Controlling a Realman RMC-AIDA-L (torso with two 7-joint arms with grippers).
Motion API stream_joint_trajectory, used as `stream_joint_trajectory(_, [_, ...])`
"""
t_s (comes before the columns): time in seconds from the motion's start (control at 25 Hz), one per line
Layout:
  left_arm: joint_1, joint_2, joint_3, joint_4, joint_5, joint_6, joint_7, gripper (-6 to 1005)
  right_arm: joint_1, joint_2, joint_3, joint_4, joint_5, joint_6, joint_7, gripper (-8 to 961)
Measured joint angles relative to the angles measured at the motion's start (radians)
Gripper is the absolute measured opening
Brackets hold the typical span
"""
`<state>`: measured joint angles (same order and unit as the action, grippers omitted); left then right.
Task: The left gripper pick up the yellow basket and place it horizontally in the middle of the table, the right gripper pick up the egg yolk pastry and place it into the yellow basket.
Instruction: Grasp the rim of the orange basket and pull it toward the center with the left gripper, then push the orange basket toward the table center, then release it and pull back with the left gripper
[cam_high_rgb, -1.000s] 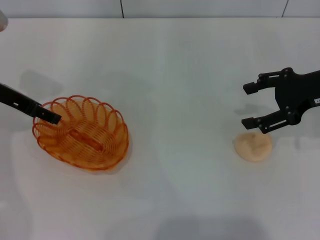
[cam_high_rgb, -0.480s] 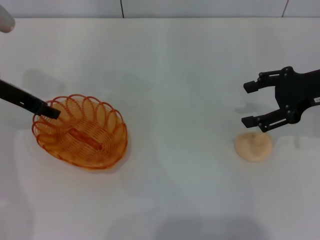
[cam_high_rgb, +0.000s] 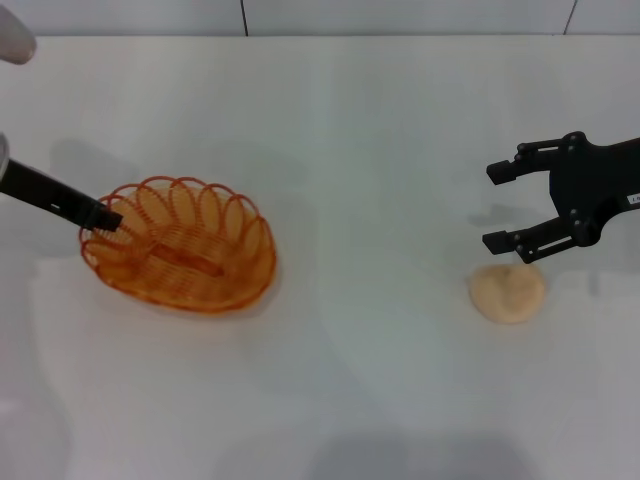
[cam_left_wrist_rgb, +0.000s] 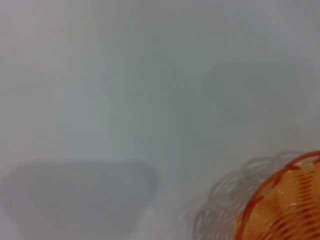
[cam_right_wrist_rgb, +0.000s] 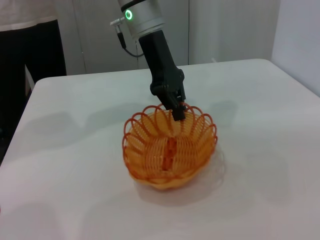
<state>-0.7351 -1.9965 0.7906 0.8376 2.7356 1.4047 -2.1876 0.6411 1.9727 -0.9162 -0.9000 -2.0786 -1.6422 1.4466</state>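
Note:
The yellow basket (cam_high_rgb: 180, 245) is at the left of the white table (cam_high_rgb: 330, 130), its long axis almost level across the head view. My left gripper (cam_high_rgb: 103, 218) is shut on the scalloped rim at its left end. In the right wrist view the left gripper (cam_right_wrist_rgb: 178, 111) pinches the far rim of the basket (cam_right_wrist_rgb: 170, 150), which casts a shadow beneath. A piece of the basket's rim (cam_left_wrist_rgb: 285, 210) shows in the left wrist view. The egg yolk pastry (cam_high_rgb: 507, 292) lies on the table at the right. My right gripper (cam_high_rgb: 492, 208) is open and empty, just behind the pastry.
The table's far edge meets a tiled wall (cam_high_rgb: 400, 15) at the top of the head view. In the right wrist view a person in dark clothes (cam_right_wrist_rgb: 30, 50) stands beyond the table's far corner.
My left gripper has pulled the basket to the right and turned it closer to horizontal. The right gripper and the pastry have not moved.

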Motion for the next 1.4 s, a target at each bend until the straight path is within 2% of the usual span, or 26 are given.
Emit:
stream_joint_trajectory(0.08, [0.0,-0.001,0.0,0.001,-0.009,0.002,-0.002,105,-0.002,0.0,0.0,0.0,0.0,0.0,0.0,862])
stream_joint_trajectory(0.28, [0.007,-0.011,0.002,0.043,-0.071,0.061,-0.04,103,-0.013,0.0,0.003,-0.011,0.003,0.001,0.0,862])
stream_joint_trajectory(0.64, [0.04,-0.084,0.02,0.201,-0.126,0.216,-0.222,90,-0.022,-0.002,0.004,-0.018,0.002,0.004,-0.036,861])
stream_joint_trajectory(0.76, [0.075,-0.086,0.061,0.239,-0.204,0.216,-0.297,78,-0.029,-0.005,0.005,-0.019,0.002,0.004,-0.057,861])
stream_joint_trajectory(0.8, [0.107,-0.086,0.093,0.27,-0.252,0.202,-0.345,78,-0.031,-0.007,0.005,-0.02,0.002,0.002,-0.063,861])
stream_joint_trajectory(0.92, [0.152,-0.087,0.14,0.31,-0.296,0.18,-0.411,76,-0.039,-0.011,0.005,-0.027,0.002,-0.001,-0.075,861])
stream_joint_trajectory(1.12, [0.244,-0.088,0.318,0.398,-0.322,0.126,-0.572,76,-0.054,-0.013,0.001,-0.055,0.0,-0.004,-0.08,860])
stream_joint_trajectory(1.2, [0.267,-0.088,0.362,0.423,-0.327,0.119,-0.612,76,-0.054,-0.017,-0.001,-0.057,0.0,-0.009,-0.083,860])
stream_joint_trajectory(1.4, [0.3,-0.089,0.408,0.435,-0.376,0.08,-0.639,77,-0.061,-0.02,-0.003,-0.057,0.0,-0.017,-0.103,860])
